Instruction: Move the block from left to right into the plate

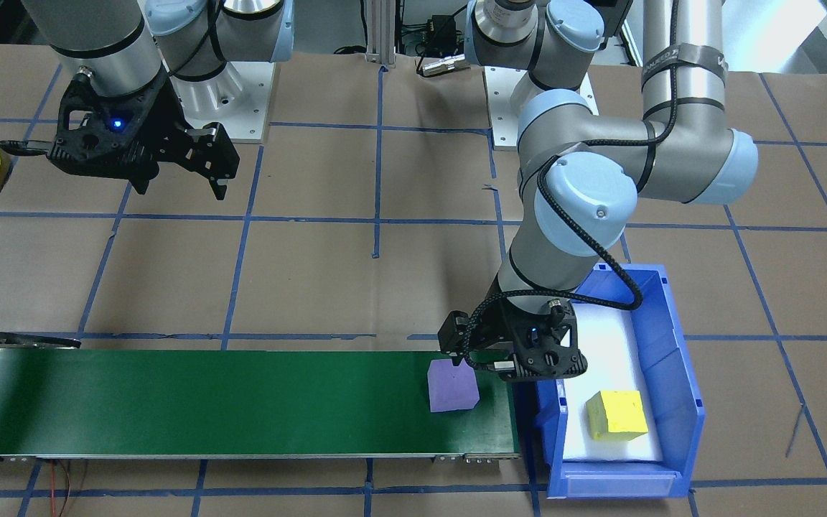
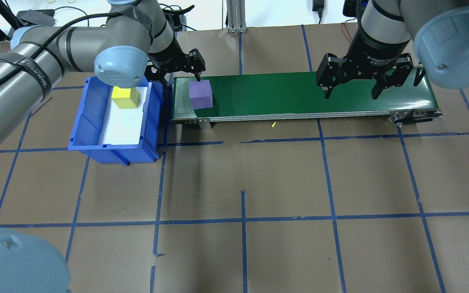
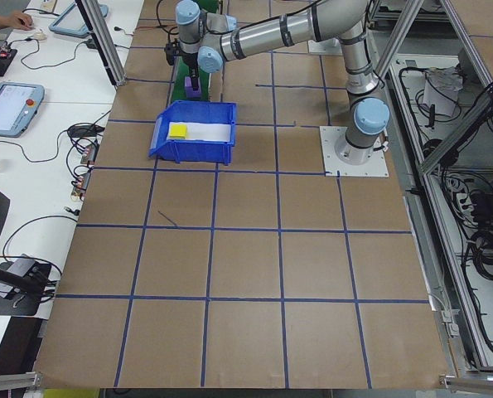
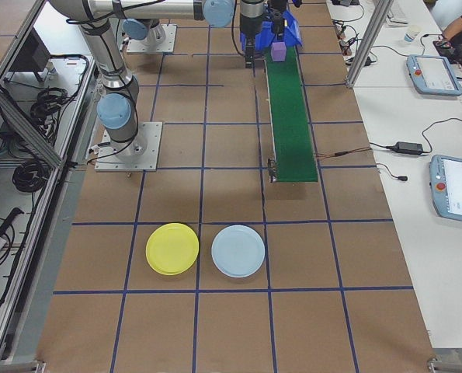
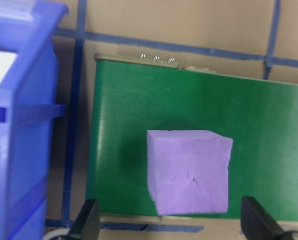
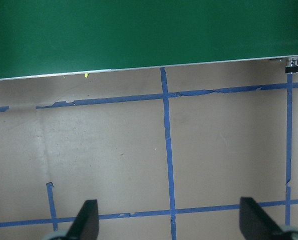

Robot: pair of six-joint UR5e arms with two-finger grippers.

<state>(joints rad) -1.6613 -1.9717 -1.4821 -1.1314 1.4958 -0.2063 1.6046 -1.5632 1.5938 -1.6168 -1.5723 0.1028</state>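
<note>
Where the belt (image 2: pixel 299 93) ends by the bin (image 2: pixel 96 134), a purple foam block (image 2: pixel 200 94), square-edged, faintly creased, beneath the spread left tool (image 2: pixel 176 69); right tool (image 2: pixel 352 79) spread too.

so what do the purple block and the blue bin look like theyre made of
Purple block: likely soft foam, matte, with faint creases and slightly uneven edges. Blue bin: probably rigid moulded plastic, smooth with a slight sheen and thin ribbed walls.

Pretty clearly a robotics lab; brown counter (image 3: pixel 254 274) gridded with blue tape, aluminium framing (image 4: pixel 370 39), teach pendants (image 4: pixel 456 198) and loose cables (image 3: pixel 39 236) on the white side desks (image 4: pixel 417 116).
</note>
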